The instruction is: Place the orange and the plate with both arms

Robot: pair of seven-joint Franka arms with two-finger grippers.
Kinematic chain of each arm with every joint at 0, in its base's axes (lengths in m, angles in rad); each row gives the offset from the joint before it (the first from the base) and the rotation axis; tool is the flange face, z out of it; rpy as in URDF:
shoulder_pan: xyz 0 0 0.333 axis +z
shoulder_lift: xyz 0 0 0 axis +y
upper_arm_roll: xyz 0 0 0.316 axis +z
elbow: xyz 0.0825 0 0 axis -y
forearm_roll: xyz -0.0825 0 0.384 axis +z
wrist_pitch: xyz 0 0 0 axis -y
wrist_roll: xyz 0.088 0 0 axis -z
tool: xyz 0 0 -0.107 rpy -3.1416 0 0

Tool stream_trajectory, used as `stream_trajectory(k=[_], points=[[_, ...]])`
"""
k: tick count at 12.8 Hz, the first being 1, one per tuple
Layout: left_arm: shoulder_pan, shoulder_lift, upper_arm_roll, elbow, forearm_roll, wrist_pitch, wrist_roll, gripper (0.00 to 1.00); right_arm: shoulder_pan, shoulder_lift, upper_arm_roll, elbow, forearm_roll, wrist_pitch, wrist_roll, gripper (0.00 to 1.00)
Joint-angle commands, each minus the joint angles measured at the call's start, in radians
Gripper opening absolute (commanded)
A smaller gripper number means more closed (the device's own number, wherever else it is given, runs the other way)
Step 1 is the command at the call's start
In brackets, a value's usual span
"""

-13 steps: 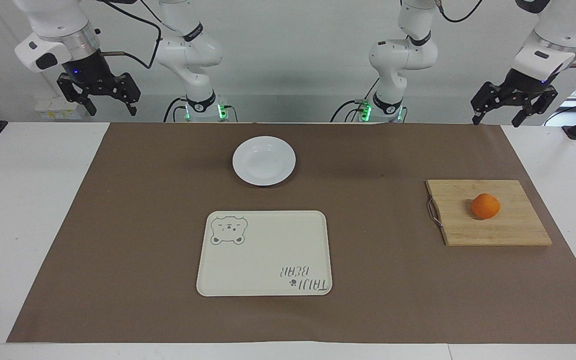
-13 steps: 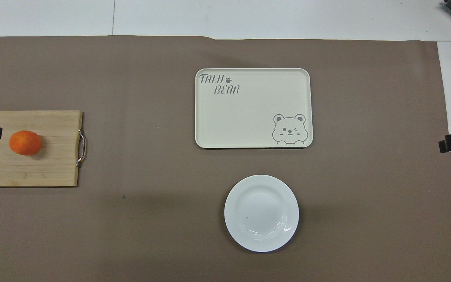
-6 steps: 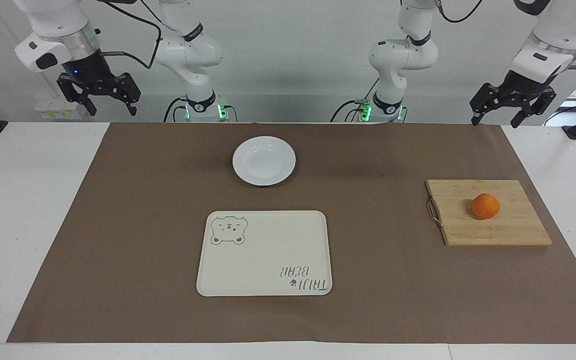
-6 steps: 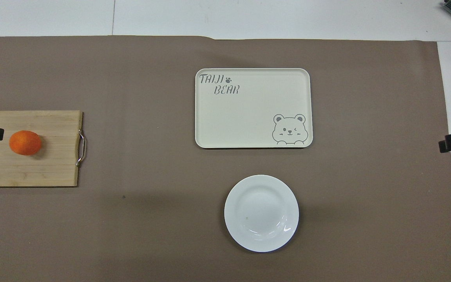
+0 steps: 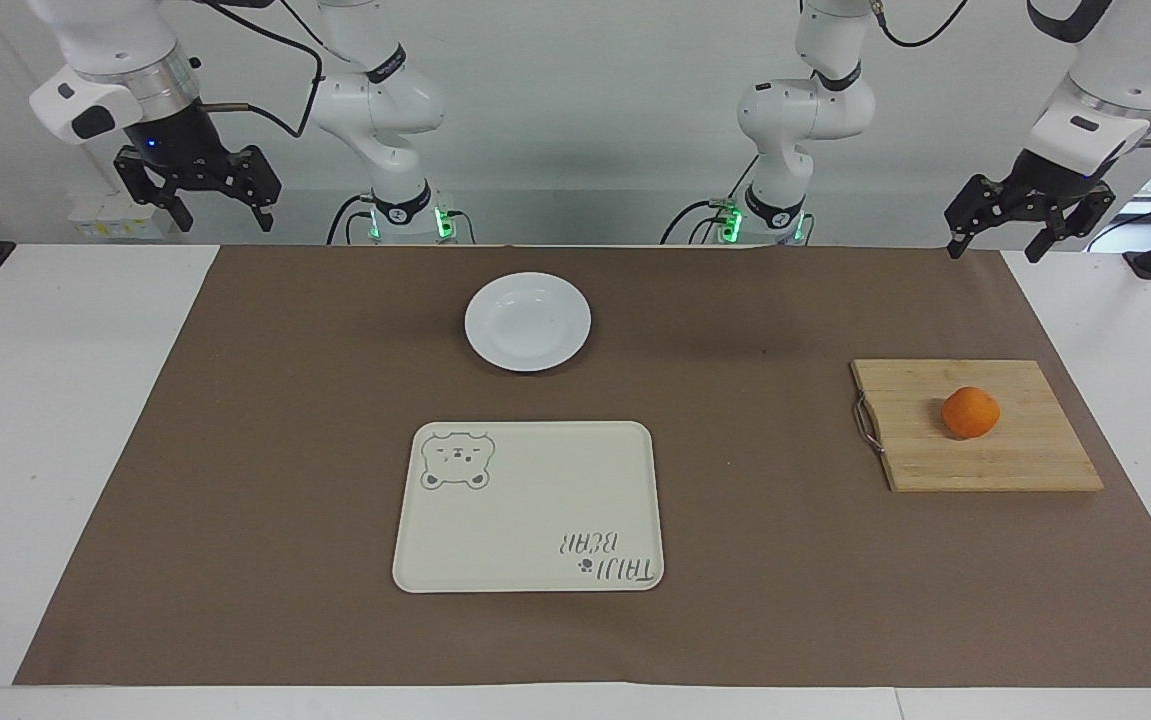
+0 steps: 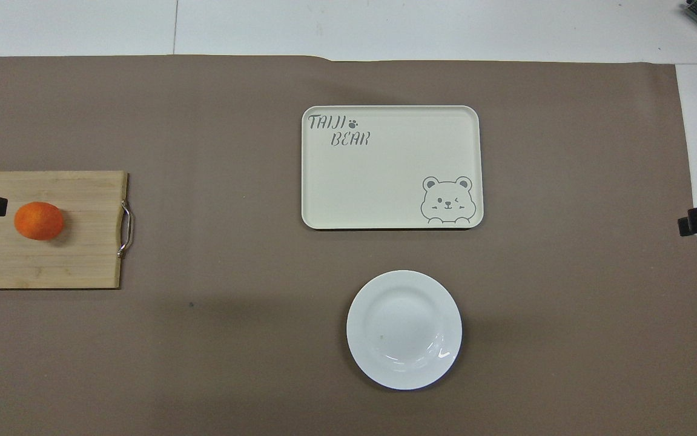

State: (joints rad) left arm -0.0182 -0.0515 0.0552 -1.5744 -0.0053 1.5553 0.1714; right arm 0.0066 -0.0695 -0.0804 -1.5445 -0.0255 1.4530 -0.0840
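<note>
Two tools, left tool (image 5: 1001, 238) and right tool (image 5: 199, 205), are held raised, wide and empty. The orange (image 5: 970, 412) is kept on the board (image 5: 1025, 465), the plate (image 5: 528, 321) nearer the robots than the tray (image 5: 529, 508), both ungrasped.

My workspace is bright and evenly lit from above, and both views are sharp edge to edge. The plate (image 6: 404, 329) shows a small glare streak at five o'clock on its rim and throws a soft shadow onto the brown mat (image 6: 203, 339). The orange (image 5: 970, 412) casts only a faint shadow on the cutting board (image 5: 1025, 460).
</note>
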Motion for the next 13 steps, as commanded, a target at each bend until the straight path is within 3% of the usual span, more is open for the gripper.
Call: stream_trajectory(k=[1,3,7,13], points=[[0.041,-0.034,-0.006,-0.094,0.014,0.083,0.034,1.0,-0.007,-0.004,0.005,-0.003,0.015,-0.002,0.02,1.0],[0.085,-0.031,-0.006,-0.142,0.013,0.126,0.101,1.0,-0.007,-0.004,0.005,-0.003,0.015,0.0,0.02,1.0],[0.125,-0.021,-0.006,-0.288,0.013,0.329,0.132,1.0,-0.007,-0.004,0.005,-0.003,0.015,-0.002,0.02,1.0],[0.165,0.097,-0.006,-0.369,0.007,0.517,0.197,1.0,-0.007,-0.004,0.005,-0.003,0.015,-0.002,0.02,1.0]])
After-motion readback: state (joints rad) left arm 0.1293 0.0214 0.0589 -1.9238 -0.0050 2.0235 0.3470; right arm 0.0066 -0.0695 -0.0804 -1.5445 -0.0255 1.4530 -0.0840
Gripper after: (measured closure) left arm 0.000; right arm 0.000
